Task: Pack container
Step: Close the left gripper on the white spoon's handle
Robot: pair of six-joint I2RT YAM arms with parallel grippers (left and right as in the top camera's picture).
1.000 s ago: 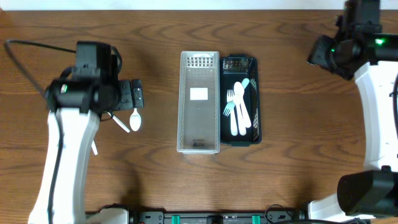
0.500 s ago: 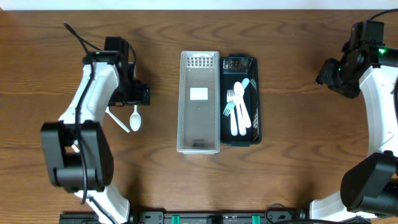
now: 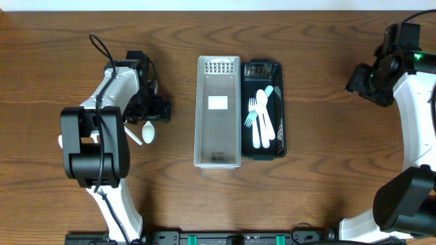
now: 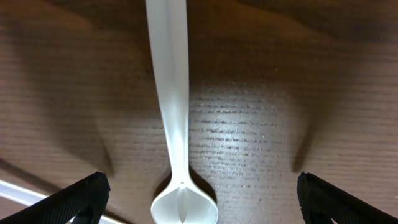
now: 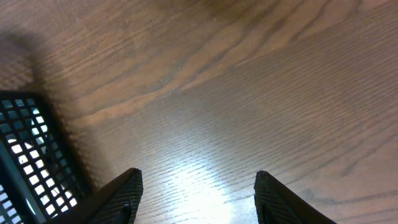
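A grey container stands empty at mid-table, and a black tray touches its right side, holding white forks and a pale teal utensil. A white spoon lies on the wood to the left. My left gripper hovers low over the spoon's handle, open. In the left wrist view the spoon runs down the middle between the wide-apart fingers of the left gripper, untouched. My right gripper hangs open at the far right with nothing in it. In the right wrist view the right gripper shows bare wood between its fingers.
A second white utensil lies slanted just left of the spoon, and its edge shows as a white utensil in the left wrist view. A corner of the black tray is visible to the right wrist camera.
My left arm has swung round, bringing its gripper right and low over the spoon's handle. The right arm shifted early in the second, then held still.
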